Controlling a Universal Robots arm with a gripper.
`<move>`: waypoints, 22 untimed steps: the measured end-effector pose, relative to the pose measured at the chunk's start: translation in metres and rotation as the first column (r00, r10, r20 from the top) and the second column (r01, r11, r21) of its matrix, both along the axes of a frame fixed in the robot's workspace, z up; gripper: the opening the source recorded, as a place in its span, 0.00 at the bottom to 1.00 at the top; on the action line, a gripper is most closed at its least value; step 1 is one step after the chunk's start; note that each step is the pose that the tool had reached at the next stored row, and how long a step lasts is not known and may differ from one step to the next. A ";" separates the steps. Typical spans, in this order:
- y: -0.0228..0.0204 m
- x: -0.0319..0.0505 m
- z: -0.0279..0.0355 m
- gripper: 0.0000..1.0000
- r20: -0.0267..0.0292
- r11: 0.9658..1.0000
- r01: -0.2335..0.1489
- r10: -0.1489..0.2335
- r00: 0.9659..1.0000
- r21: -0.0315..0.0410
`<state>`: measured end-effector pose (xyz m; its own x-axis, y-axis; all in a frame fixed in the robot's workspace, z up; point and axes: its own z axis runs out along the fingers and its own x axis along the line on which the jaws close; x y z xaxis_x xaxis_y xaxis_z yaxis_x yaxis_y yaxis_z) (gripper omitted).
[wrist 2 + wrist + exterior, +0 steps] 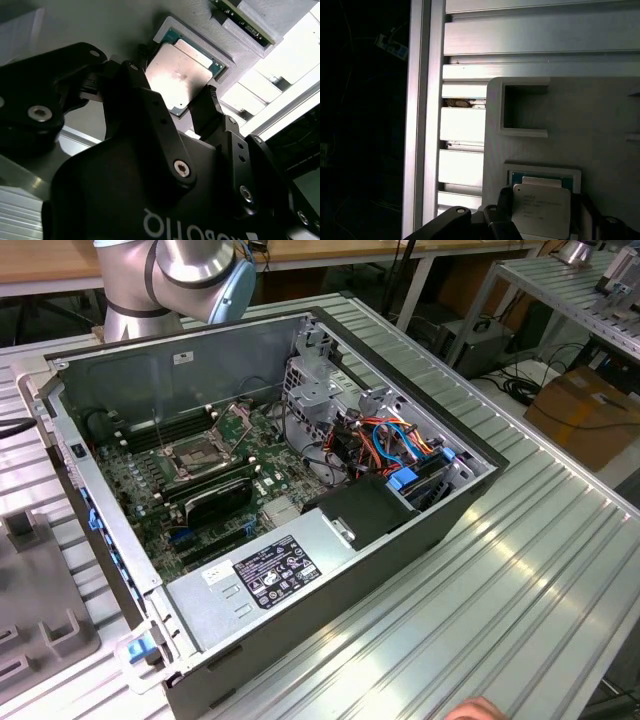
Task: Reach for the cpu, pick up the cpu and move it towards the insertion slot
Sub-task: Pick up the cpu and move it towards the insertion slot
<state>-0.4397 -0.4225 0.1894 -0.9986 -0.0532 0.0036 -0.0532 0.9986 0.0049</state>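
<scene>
Surface: worktop (520,570) of ribbed aluminium slats, running under everything. PC case (180,360) sits mid-worktop w/ lid off, top side open. Grey fixture block (40,585) lies at the worktop edge on the exterior view's left, just beside the case. The arm (180,270) rises behind the case's far wall. Room beyond: benches, cables, and a cardboard box (590,410) on the floor off the worktop edge on the exterior view's right. A person's fingertip (480,710) shows at the worktop's near edge.

Inside the case, the insertion slot (195,457) sits on the board towards the far wall, silver frame round a dark square. Memory slots (150,435) run btw. it and that wall; black card (215,500) lies just beside it on the near side. Drive cage w/ cables (390,440) fills the end on the exterior view's right.

In the second wrist view, the cpu (187,70) lies in a framed recess of a grey holder plate (115,25). The gripper (174,87) is right at the chip. Can't tell whether it's clamped on the chip or loose.

In the first wrist view, the plate lies on the slats, its edge near a rail (422,125) w/ a dark drop beyond. A hollow square pocket (525,107) sits beside the cpu's recess.
</scene>
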 end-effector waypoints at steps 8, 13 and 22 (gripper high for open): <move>-0.0014 0.0000 0.0000 0.57 0.000 1.000 -0.002 0.002 1.000 0.000; -0.0014 0.0000 0.0000 0.55 0.000 1.000 -0.003 0.003 1.000 0.000; -0.0014 0.0005 0.0050 0.55 0.000 1.000 -0.003 0.003 1.000 0.000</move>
